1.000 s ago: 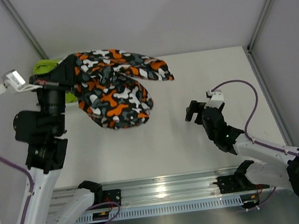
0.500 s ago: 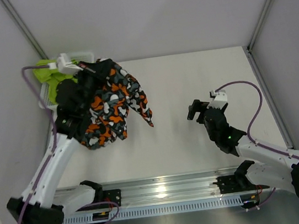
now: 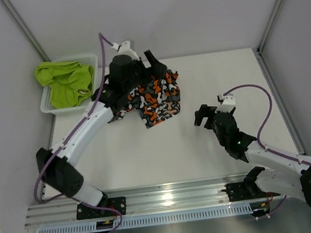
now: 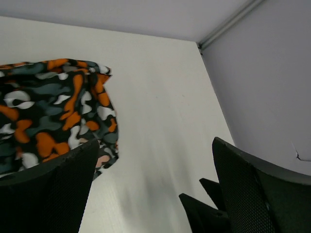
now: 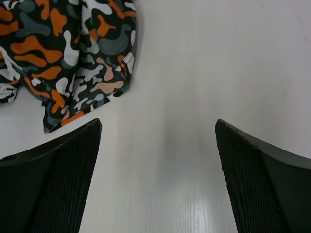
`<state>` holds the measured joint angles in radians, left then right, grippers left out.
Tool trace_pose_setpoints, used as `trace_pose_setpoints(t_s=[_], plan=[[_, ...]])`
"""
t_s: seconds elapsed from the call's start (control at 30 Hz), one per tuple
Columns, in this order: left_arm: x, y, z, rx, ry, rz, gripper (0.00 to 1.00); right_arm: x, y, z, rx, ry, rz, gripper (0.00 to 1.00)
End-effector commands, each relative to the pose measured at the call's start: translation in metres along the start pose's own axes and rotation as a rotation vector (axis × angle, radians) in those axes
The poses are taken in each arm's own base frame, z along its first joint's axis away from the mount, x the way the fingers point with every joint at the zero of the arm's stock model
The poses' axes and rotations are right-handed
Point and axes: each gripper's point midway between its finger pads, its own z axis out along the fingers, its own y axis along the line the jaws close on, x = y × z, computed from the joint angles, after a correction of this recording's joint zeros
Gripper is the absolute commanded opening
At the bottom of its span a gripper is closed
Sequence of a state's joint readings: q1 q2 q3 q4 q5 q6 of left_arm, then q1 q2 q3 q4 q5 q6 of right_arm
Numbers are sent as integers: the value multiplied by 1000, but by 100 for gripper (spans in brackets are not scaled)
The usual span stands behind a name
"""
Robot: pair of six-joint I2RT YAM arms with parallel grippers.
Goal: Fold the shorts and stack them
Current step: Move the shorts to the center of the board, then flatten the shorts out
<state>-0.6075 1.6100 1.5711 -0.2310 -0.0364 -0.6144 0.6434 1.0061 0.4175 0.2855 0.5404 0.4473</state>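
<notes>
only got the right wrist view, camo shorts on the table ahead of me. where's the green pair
Observer: The green shorts lie crumpled in the white basket at the far left.
Operator: is the other arm gripping anything
Observer: No, the left arm holds its jaws wide open, nothing between them; the camo shorts lie beside them.
Operator: camo pair folded yet
Observer: No, from above they are a bunched heap, partly under that arm's wrist.

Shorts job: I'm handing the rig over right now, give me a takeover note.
Left pincer: open, empty, at the far edge of the camouflage shorts.
Right pincer: open, empty, over the table to their right.
Camouflage shorts: bunched on the table, unfolded.
Lime green shorts: crumpled in the white basket, far left corner.
Done: nothing folded or stacked.
Left: bring out the green pair, fold both, stack.
</notes>
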Motion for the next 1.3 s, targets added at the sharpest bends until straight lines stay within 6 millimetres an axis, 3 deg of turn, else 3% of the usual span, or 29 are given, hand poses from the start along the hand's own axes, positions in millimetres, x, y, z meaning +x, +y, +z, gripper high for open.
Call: trace_pose_setpoints(t_s=[0.0, 0.03, 0.07, 0.1, 0.2, 0.27, 0.33, 0.37, 0.4, 0.43, 0.47, 0.5, 0.63, 0.7, 0.73, 0.8, 0.83, 0.9, 0.93, 1.03, 1.07, 1.13, 1.17, 1.2, 1.27], plan=[[-50, 18, -68, -21, -167, -2, 99, 0, 28, 5, -152, 14, 3, 99], [-44, 35, -74, -58, -167, -6, 99, 9, 40, 9, -204, 60, -12, 99], [-46, 40, -83, -70, -184, -7, 99, 12, 46, 12, -229, 79, -24, 100], [-49, 49, -102, -99, -220, -10, 99, 18, 54, 15, -265, 116, -45, 100], [-25, 81, -120, -185, -223, -23, 99, 33, 75, 32, -301, 221, -91, 96], [-19, 96, -144, -224, -272, -52, 99, 43, 96, 42, -339, 289, -119, 93], [7, 122, -152, -280, -273, -81, 99, 49, 109, 48, -349, 320, -151, 89], [-1, 119, -169, -261, -331, -97, 99, 42, 121, 54, -365, 314, -154, 87], [12, 130, -171, -284, -326, -120, 99, 58, 125, 58, -373, 355, -166, 85], [23, 141, -175, -313, -329, -127, 99, 59, 134, 62, -397, 360, -146, 85], [21, 140, -187, -298, -365, -145, 99, 54, 146, 67, -430, 354, -127, 84], [31, 148, -188, -311, -357, -149, 99, 68, 155, 68, -489, 406, -112, 84], [58, 172, -196, -358, -357, -159, 99, 68, 183, 83, -600, 440, 43, 81], [62, 176, -201, -362, -368, -160, 99, 67, 195, 89, -630, 442, 72, 80], [65, 178, -202, -366, -363, -154, 99, 78, 193, 97, -612, 464, 78, 80], [67, 179, -204, -366, -361, -146, 99, 76, 201, 107, -614, 462, 101, 80], [70, 181, -205, -371, -352, -142, 99, 86, 199, 113, -602, 477, 103, 80], [71, 181, -206, -372, -346, -131, 99, 83, 208, 122, -609, 466, 113, 80], [73, 183, -206, -378, -339, -125, 99, 94, 206, 128, -594, 484, 111, 80], [76, 183, -207, -379, -327, -120, 99, 99, 210, 140, -597, 488, 110, 77], [77, 184, -207, -380, -327, -119, 99, 101, 214, 146, -599, 487, 111, 74], [79, 185, -207, -379, -324, -114, 99, 106, 212, 152, -583, 502, 110, 58], [79, 186, -207, -386, -323, -108, 99, 105, 212, 155, -574, 502, 115, 48], [79, 187, -208, -389, -322, -105, 99, 104, 212, 154, -573, 502, 116, 25], [79, 189, -209, -395, -326, -97, 99, 106, 204, 151, -533, 515, 93, 5]])
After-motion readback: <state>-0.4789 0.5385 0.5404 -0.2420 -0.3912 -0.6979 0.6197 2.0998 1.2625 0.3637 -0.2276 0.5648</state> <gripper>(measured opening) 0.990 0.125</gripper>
